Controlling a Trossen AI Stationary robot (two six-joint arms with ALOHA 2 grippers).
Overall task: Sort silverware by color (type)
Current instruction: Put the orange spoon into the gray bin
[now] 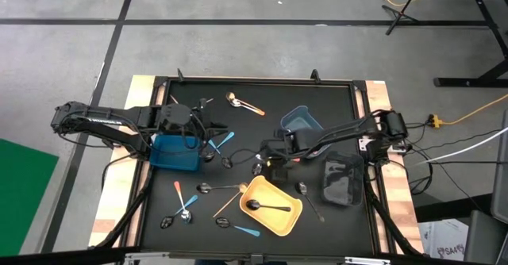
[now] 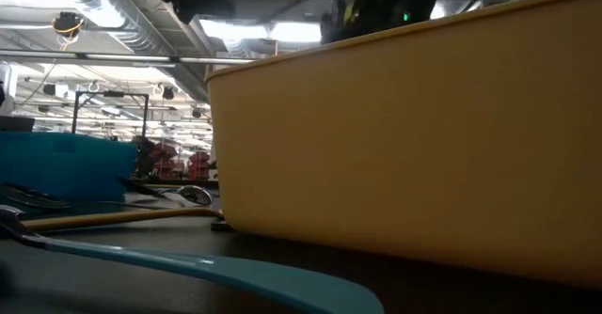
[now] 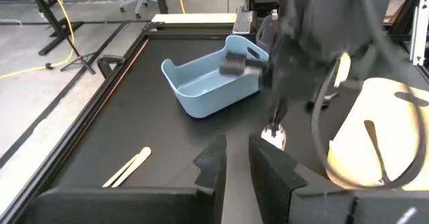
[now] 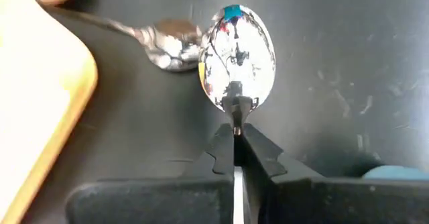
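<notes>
Currently right gripper (image 4: 234, 133) pinches a shiny silver spoon (image 4: 236, 56) by its thin neck, mid-bench just beyond the yellow bin (image 1: 272, 206). Left gripper (image 3: 238, 158) over the bare mat just right of the blue bin (image 1: 175, 151), fingers slightly parted, empty.

No readable text, labels, brand marks, numbers or signs in any view, except partly legible lettering on a white box off the bench in the high view. Yellow bin (image 1: 272, 207), light-blue bin (image 3: 211, 78) and dark-blue bin (image 1: 175, 151): walls plain, unmarked. Spoon bowl (image 4: 237, 56) shows only warped reflections, nothing legible. Room behind the yellow bin: nothing readable.
</notes>
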